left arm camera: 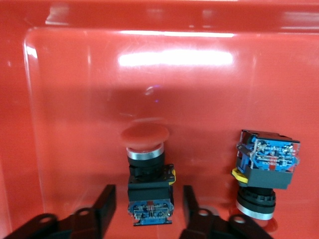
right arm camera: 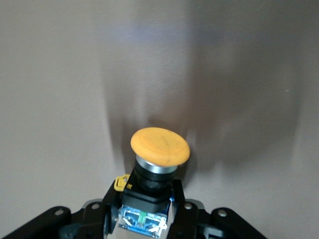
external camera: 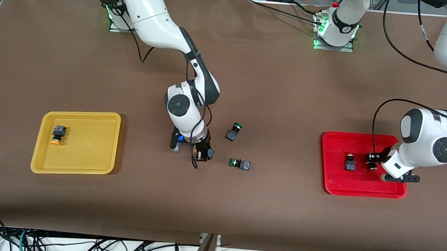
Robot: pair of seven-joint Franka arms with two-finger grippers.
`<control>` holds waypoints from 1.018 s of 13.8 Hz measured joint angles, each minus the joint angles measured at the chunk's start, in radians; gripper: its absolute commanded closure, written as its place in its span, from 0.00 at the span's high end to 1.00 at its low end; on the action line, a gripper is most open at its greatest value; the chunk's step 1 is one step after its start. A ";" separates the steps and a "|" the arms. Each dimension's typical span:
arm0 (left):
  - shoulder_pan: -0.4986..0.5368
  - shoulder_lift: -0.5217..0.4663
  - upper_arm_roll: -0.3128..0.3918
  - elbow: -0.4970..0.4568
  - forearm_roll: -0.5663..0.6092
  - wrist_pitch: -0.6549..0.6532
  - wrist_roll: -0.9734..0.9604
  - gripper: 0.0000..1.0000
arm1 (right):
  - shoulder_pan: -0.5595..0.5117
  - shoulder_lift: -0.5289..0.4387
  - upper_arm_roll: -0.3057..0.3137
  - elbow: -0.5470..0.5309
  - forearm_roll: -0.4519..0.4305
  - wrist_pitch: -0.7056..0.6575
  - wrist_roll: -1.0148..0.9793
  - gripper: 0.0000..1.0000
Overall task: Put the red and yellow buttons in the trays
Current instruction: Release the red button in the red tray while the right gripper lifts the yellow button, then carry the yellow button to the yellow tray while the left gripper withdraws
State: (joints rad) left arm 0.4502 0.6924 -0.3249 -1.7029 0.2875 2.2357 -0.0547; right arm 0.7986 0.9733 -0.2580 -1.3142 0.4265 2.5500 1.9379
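1. the right arm bends down from its base, wrist vertical, its right gripper (external camera: pixel 203 154) low at the table's middle, between the yellow tray (external camera: pixel 108 143) and the red tray (external camera: pixel 331 163).
2. in the right wrist view the right gripper (right arm camera: pixel 144 209) has its fingers pressed against the dark body of a yellow button (right arm camera: pixel 158 149), cap pointing away from the wrist.
3. the left arm folds in from its end of the table, forearm nearly level, the left gripper (external camera: pixel 373 161) low over the red tray's floor.
4. the left gripper (left arm camera: pixel 145 204) stands partly parted, fingers (left arm camera: pixel 103 201) clear of the red button (left arm camera: pixel 145 149) lying between them in the tray.
5. a second red button (left arm camera: pixel 264 169) lies in the red tray just beside the first, toward the yellow tray.
6. another yellow button (external camera: pixel 57 134) rests in the yellow tray.
7. two green buttons (external camera: pixel 234 131) lie on the table between the right gripper and the red tray.
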 measured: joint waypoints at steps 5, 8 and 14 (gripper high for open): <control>0.006 -0.061 -0.018 0.027 0.004 -0.028 0.002 1.00 | -0.055 -0.072 -0.007 0.018 0.001 -0.215 -0.265 0.13; 0.006 -0.170 -0.045 0.051 -0.050 -0.169 -0.001 1.00 | -0.128 -0.133 -0.010 0.018 0.000 -0.399 -0.481 0.13; 0.037 -0.387 -0.046 0.091 -0.188 -0.381 0.074 1.00 | -0.209 -0.175 -0.168 -0.006 0.001 -0.728 -1.079 0.13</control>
State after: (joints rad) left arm 0.4871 0.3056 -0.3706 -1.6116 0.0991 1.8543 0.0192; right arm 0.5894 0.7984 -0.4262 -1.3197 0.4271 1.8219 0.8584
